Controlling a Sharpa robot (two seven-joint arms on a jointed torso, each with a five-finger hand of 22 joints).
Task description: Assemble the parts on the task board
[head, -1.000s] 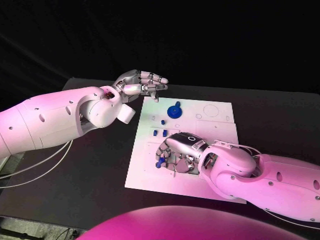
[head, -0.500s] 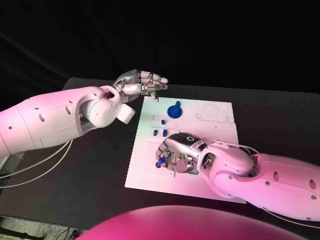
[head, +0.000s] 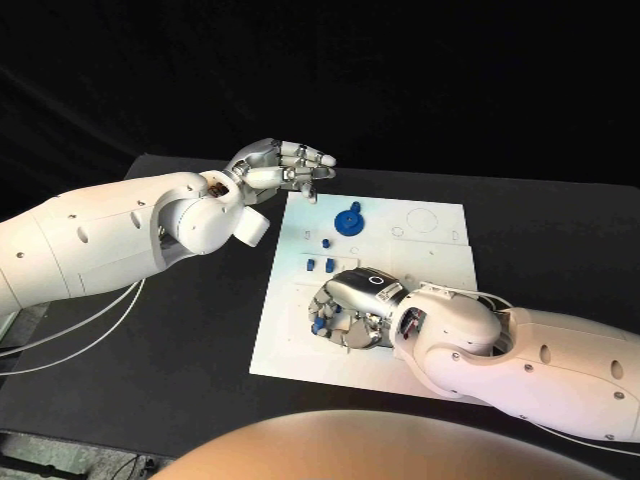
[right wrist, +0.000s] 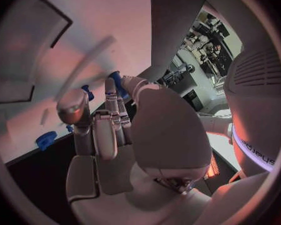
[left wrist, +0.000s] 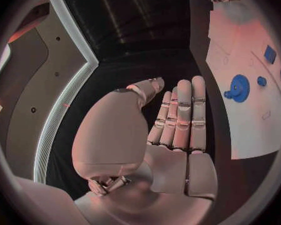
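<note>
The white task board (head: 407,350) lies mid-table. A blue gear (head: 350,221) stands near its far edge, also seen as the gear (left wrist: 239,88) from the left wrist. Small blue parts (head: 317,265) sit below the gear. My right hand (head: 355,308) is down on the board's left half, its fingertips pinching a small blue part (head: 320,324). The right wrist view shows that part (right wrist: 115,80) between thumb and finger of the right hand (right wrist: 115,130). My left hand (head: 281,165) hovers past the board's far left corner with fingers curled and nothing in it; the left hand (left wrist: 172,130) keeps its fingers together.
The black table (head: 162,330) surrounds the board on all sides. Outlined recesses (head: 428,218) mark the board's far right part. My bulky right forearm (head: 551,370) covers the board's near right corner.
My right hand has shifted slightly on the board, still holding the small blue part. My left hand has stayed where it was.
</note>
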